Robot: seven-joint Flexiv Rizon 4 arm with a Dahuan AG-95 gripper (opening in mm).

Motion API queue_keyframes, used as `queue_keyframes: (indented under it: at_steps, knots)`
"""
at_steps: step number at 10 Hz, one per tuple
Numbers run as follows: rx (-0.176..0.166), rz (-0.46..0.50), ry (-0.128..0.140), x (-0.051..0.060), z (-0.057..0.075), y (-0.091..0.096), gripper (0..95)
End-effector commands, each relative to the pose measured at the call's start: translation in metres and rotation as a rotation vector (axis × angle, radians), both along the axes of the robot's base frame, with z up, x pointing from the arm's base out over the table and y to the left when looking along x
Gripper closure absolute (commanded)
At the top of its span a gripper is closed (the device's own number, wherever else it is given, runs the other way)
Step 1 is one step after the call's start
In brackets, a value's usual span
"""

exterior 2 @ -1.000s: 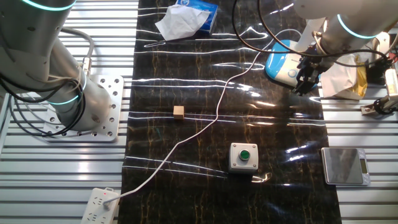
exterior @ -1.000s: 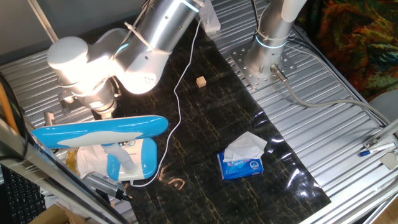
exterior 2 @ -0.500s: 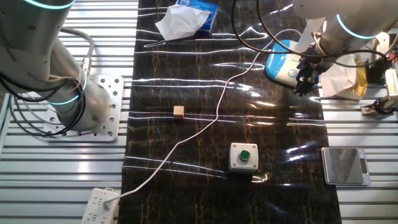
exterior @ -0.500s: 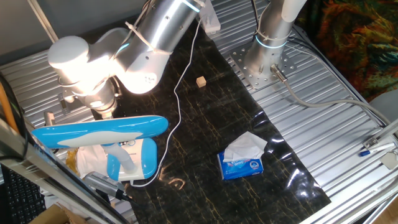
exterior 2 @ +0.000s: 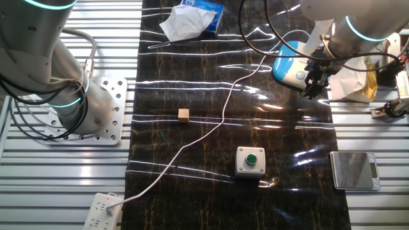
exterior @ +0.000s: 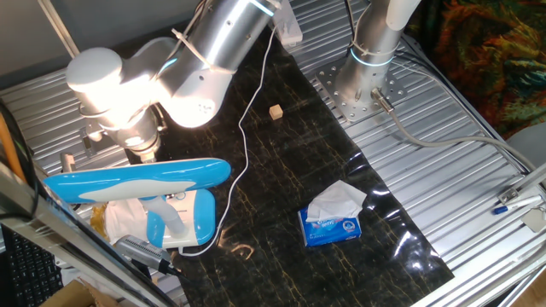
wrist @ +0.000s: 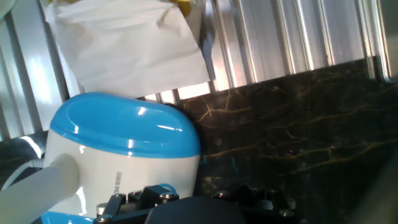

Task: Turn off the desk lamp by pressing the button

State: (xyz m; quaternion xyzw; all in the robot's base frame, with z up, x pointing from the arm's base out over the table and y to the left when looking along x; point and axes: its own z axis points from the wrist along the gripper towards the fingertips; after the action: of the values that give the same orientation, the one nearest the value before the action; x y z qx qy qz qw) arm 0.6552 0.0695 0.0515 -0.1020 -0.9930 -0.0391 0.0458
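hanging low over the rounded base of the desk lamp (exterior 2: 293,66), the pincer (exterior 2: 312,84) shows in the other fixed view as a dark cluster at the near edge of that base, but whether its tips are apart or together cannot be told from any view. in the hand view the blue-topped white base of the desk lamp (wrist: 118,155) fills the lower left, with only the dark body of the pincer along the bottom edge and no fingertips in sight. in one fixed view the desk lamp (exterior: 141,181) stands at the left end of the dark marbled mat (exterior: 299,162), its long oval sky-blue head stretched level above the base, and the arm (exterior: 171,68) bends down behind it. a thin white cord (exterior 2: 211,124) runs from the lamp across the mat to a power strip (exterior 2: 102,211) on the ribbed metal table (exterior: 478,196). crumpled white paper (wrist: 124,46) lies just beside the base. on the mat, well apart from the lamp, sit a small wooden cube (exterior 2: 184,115), a grey box with a green button (exterior 2: 250,160) and a blue tissue pack (exterior: 333,223). a small scale (exterior 2: 353,170) rests on the table near the mat's edge.
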Motion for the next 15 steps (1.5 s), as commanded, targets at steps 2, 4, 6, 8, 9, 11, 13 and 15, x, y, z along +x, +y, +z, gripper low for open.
queue_keyframes:
  at_steps: [2,4,6,8,9,11,13,15]
  knots:
    - [-0.007,-0.046,0.042,0.001,0.000,0.000,19.0]
    - [-0.001,-0.046,0.041,0.000,-0.001,0.000,19.0]
    - [-0.001,-0.044,0.043,-0.013,-0.004,-0.002,19.0]
    - [-0.001,-0.046,0.038,-0.021,-0.006,-0.003,19.0]
    - [-0.004,-0.046,0.038,-0.021,-0.006,-0.003,19.0]
    - [-0.002,-0.046,0.037,-0.021,-0.006,-0.007,19.0]
    - [-0.003,-0.047,0.025,-0.020,-0.009,-0.007,19.0]
    - [0.003,-0.048,0.012,-0.019,-0.015,-0.008,19.0]
